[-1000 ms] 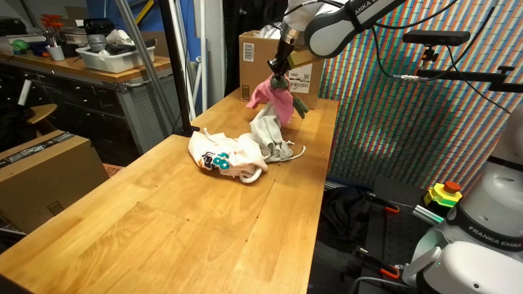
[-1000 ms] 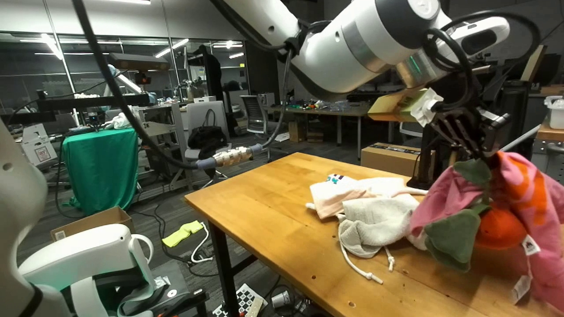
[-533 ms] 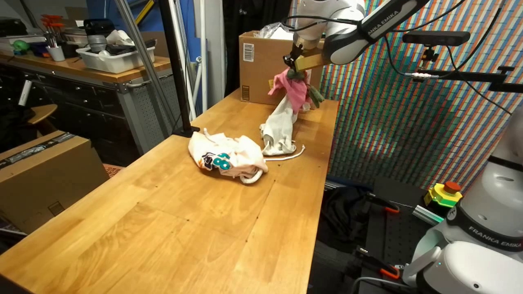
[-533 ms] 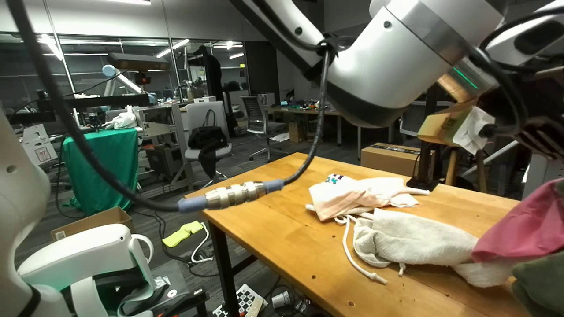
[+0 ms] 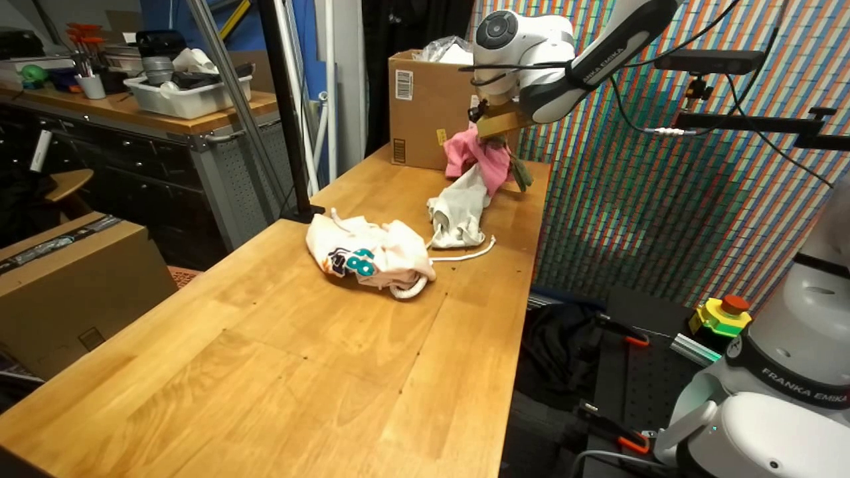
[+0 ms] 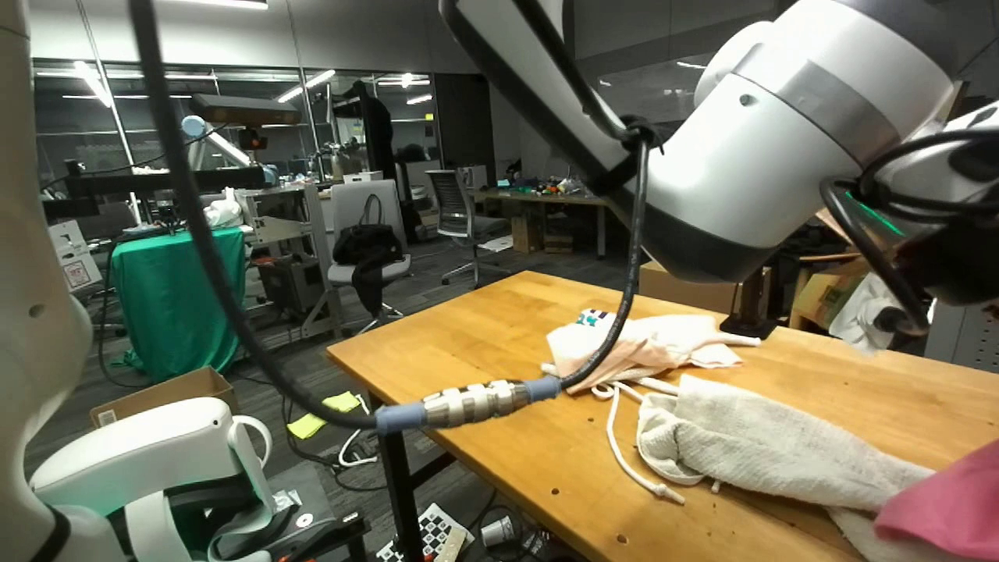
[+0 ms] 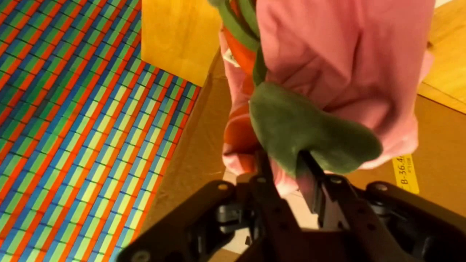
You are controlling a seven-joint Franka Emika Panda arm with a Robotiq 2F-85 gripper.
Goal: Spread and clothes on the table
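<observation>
The pink garment (image 5: 495, 166), with green leaf pieces (image 7: 291, 123) and orange patches, hangs in a heap beneath my gripper (image 7: 283, 154) at the far end of the wooden table (image 5: 299, 372). In the wrist view the jaws stand apart; a green leaf touches the fingertips and a gap shows between them. Whether the pink cloth rests on the wood I cannot tell. The mint-white garment (image 5: 458, 209) stretches out from under it, also seen in an exterior view (image 6: 780, 445). Nearer lies the peach-pink garment (image 5: 398, 232), bunched up, with thick white straps.
A large cardboard box (image 5: 425, 113) stands at the table's far end, just behind the gripper. A black post (image 5: 292, 133) rises at the table edge beside the peach-pink garment. A white cord (image 5: 465, 257) lies near the mint-white garment. The arm's cable (image 6: 476, 404) hangs in a loop.
My gripper carried the pink garment toward the box, then sank a little. The mint-white garment was dragged along and straightened. The peach-pink garment stayed put.
</observation>
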